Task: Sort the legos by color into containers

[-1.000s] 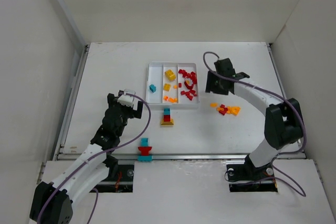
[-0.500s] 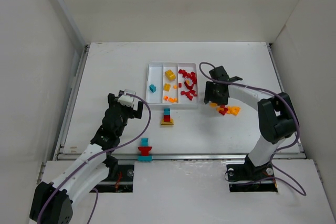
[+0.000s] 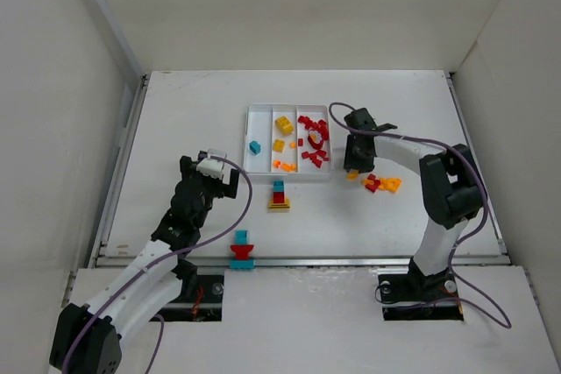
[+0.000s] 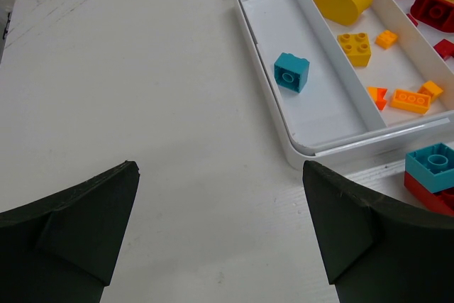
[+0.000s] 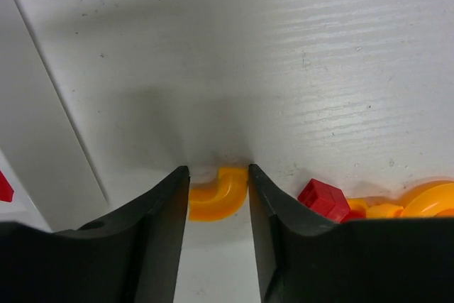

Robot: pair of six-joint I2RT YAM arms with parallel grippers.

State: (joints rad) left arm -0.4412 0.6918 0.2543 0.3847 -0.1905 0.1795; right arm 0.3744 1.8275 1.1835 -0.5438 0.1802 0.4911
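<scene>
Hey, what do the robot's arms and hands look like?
The left arm and right arm have white links, black joints and a thin purple cable running along each. The left hand and right hand each have two flat matte-black fingers with blunt tips. No markings show.

Under both grippers, white-painted table (image 4: 142, 69), fine wood grain, a few scuffs, evenly lit, with just a soft grey shadow close ahead of the right gripper (image 5: 218, 175). Beyond both, a plain white far wall (image 3: 289, 6), a matching left wall (image 3: 53, 129) well out past the left gripper, a right wall (image 3: 517, 85) past the right one, and a thin metal strip (image 3: 123, 164) along the table's left edge. Behind them, a metal rail (image 3: 307, 260) across the near edge, then a lower white shelf (image 3: 298, 321) with dark cut-outs (image 3: 203, 297).
</scene>
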